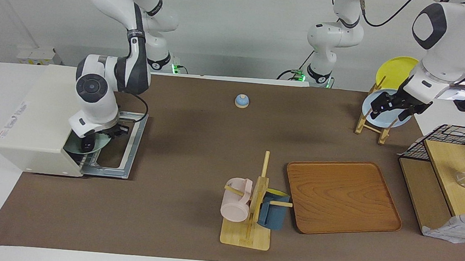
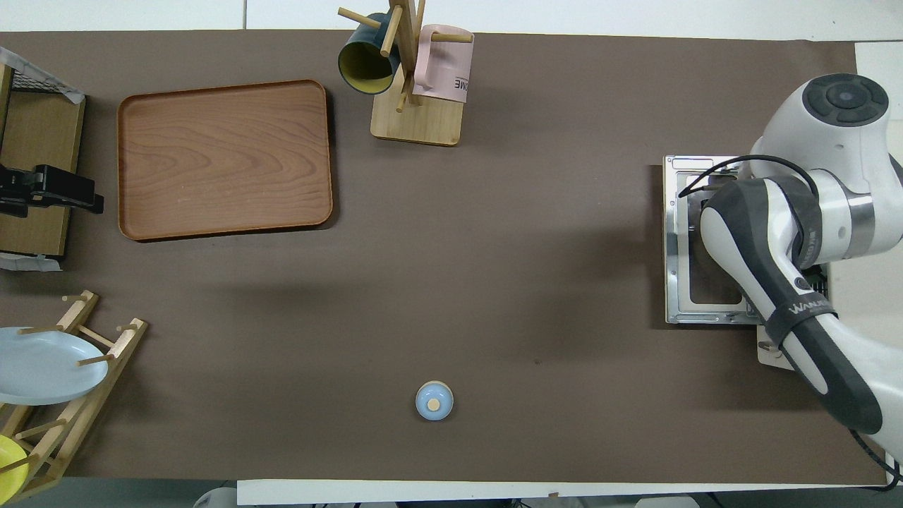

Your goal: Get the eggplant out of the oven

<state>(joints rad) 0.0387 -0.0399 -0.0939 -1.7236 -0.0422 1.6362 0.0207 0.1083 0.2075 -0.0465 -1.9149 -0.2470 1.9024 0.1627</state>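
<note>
The cream-white oven [image 1: 34, 123] stands at the right arm's end of the table, with its door [image 1: 124, 155] folded down flat. In the overhead view mainly the door [image 2: 695, 310] shows, since the right arm covers much of the oven body. My right gripper [image 1: 88, 143] reaches down into the oven's mouth, over a pale green plate [image 1: 74, 145] on the rack. A dark shape sits right under the gripper; I cannot tell eggplant from fingers there. My left gripper [image 1: 395, 108] hangs open and empty in the air over the wire-and-wood shelf, waiting. It also shows in the overhead view [image 2: 53, 190].
A wooden tray [image 1: 343, 197] and a mug tree [image 1: 258, 203] with a pink and a blue mug stand at mid-table. A small blue bell [image 1: 242, 101] sits nearer the robots. A plate rack [image 1: 376, 121] and a wire-and-wood shelf [image 1: 449, 172] stand at the left arm's end.
</note>
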